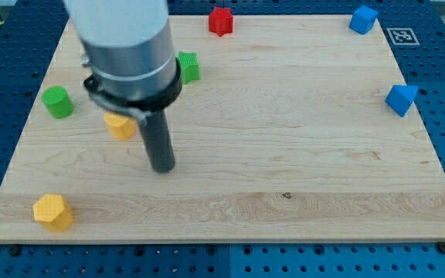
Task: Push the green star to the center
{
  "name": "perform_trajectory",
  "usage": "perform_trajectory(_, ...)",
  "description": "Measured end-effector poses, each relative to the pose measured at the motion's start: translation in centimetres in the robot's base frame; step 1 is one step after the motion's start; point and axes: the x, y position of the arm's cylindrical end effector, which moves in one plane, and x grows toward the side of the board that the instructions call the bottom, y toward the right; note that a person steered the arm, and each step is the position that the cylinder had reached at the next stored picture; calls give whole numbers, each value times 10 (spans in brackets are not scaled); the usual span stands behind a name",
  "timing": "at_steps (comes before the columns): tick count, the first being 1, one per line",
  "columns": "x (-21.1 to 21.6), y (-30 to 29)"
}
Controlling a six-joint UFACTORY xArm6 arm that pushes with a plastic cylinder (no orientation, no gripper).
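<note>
The green star [188, 67] lies near the view's top left on the wooden board [300, 139], partly hidden behind my arm's grey body. My tip [163, 167] rests on the board below the star and a little to its left, well apart from it. A yellow block [120, 125] lies just left of the rod, partly hidden by the arm.
A green cylinder [57, 102] sits at the left edge. A yellow hexagonal block [52, 212] lies at the bottom left. A red star [221, 21] sits at the top edge. Two blue blocks, one [363, 18] at top right, one [401, 100] at the right edge.
</note>
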Motion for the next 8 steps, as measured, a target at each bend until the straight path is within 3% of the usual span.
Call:
perform_trajectory(4, -209, -39)
perform_trajectory(5, -238, 2)
perform_trajectory(7, -199, -26)
perform_trajectory(8, -197, -3)
